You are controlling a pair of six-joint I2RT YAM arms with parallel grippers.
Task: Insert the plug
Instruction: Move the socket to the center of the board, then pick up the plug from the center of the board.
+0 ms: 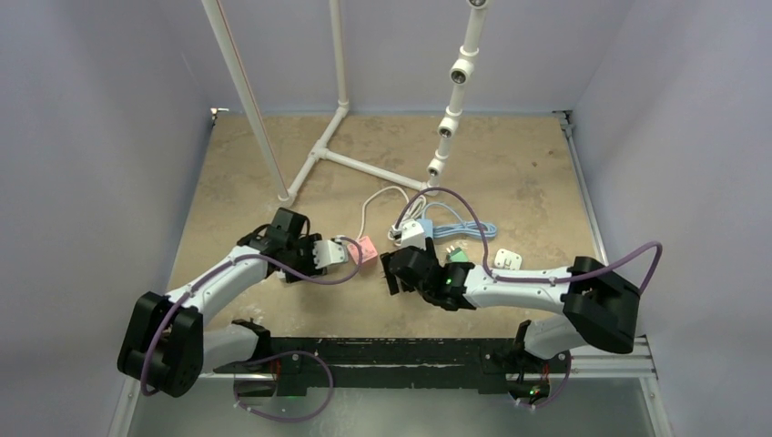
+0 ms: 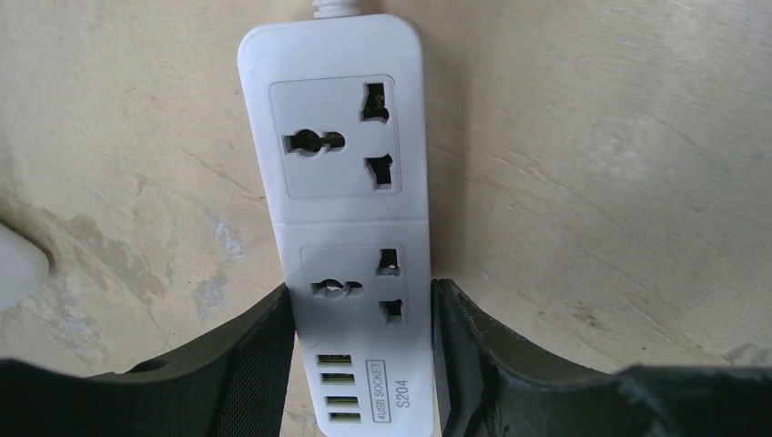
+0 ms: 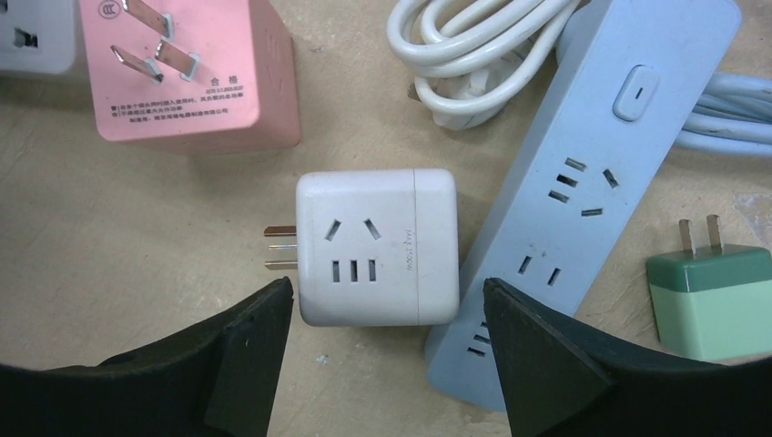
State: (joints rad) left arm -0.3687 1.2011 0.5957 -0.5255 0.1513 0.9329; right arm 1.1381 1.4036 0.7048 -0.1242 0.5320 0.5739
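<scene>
A white power strip [image 2: 350, 209] with two universal sockets and several USB ports lies on the tan table. My left gripper [image 2: 362, 296] is shut on its USB end, with the fingers [image 2: 264, 355] pressed against both long sides. In the top view the left gripper [image 1: 335, 252] sits just left of a pink adapter [image 1: 366, 248]. A white cube plug [image 3: 375, 246] lies flat with its prongs pointing left. My right gripper [image 3: 387, 289] hovers open just short of the plug, touching nothing. In the top view the right gripper [image 1: 393, 271] sits in front of the cluster.
A pink adapter [image 3: 191, 91] lies prongs-up beside the cube. A light blue power strip [image 3: 592, 173] runs along its right side, with a green plug [image 3: 710, 300] beyond and a coiled white cable [image 3: 473, 45] behind. A white PVC pipe frame [image 1: 319, 155] stands at the back.
</scene>
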